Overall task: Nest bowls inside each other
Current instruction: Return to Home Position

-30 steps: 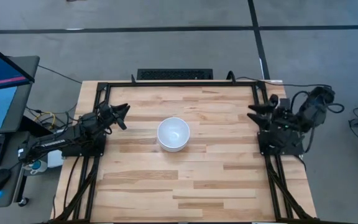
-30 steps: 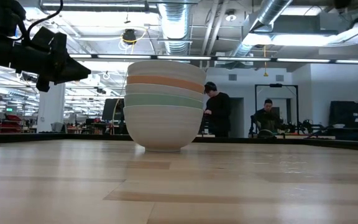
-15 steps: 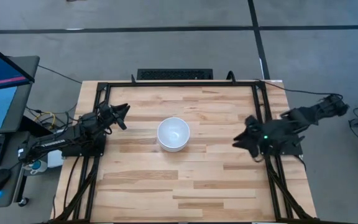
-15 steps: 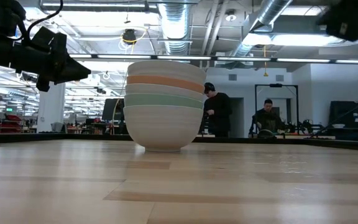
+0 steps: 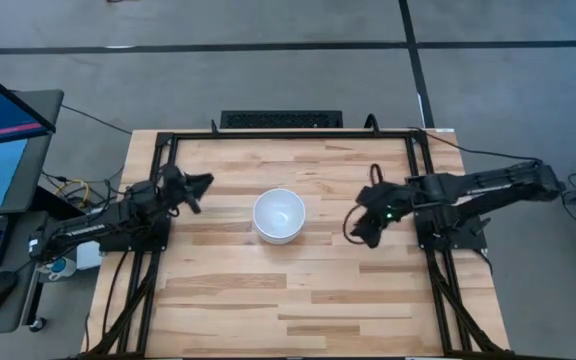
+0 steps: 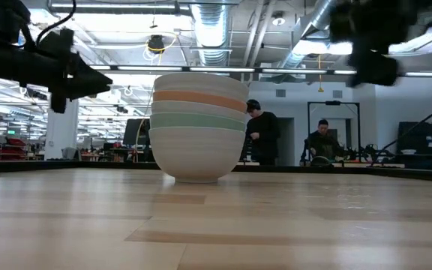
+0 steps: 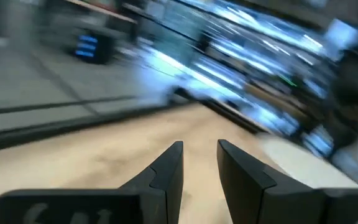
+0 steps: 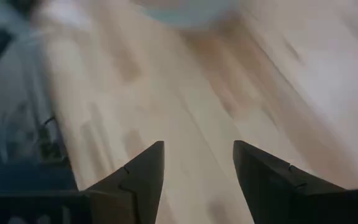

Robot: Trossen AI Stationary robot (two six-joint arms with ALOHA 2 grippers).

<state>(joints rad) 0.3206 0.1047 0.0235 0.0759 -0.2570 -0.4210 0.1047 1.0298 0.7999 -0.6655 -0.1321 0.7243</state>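
We log the nested stack of smooth round bowls [image 5: 279,215], white uppermost, orange and mint green bands below, on the pale wooden table [image 5: 298,300] between the left gripper [image 5: 200,190] and the right gripper [image 5: 360,228], touching neither. Both are empty: left fingers narrowly parted, right spread wider.

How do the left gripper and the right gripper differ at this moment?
The left gripper hangs over the left part of the table, while the right gripper is farther out over the table, right of the bowl stack. The left gripper's fingers stand closer together than the right gripper's fingers. Both are open and hold nothing.
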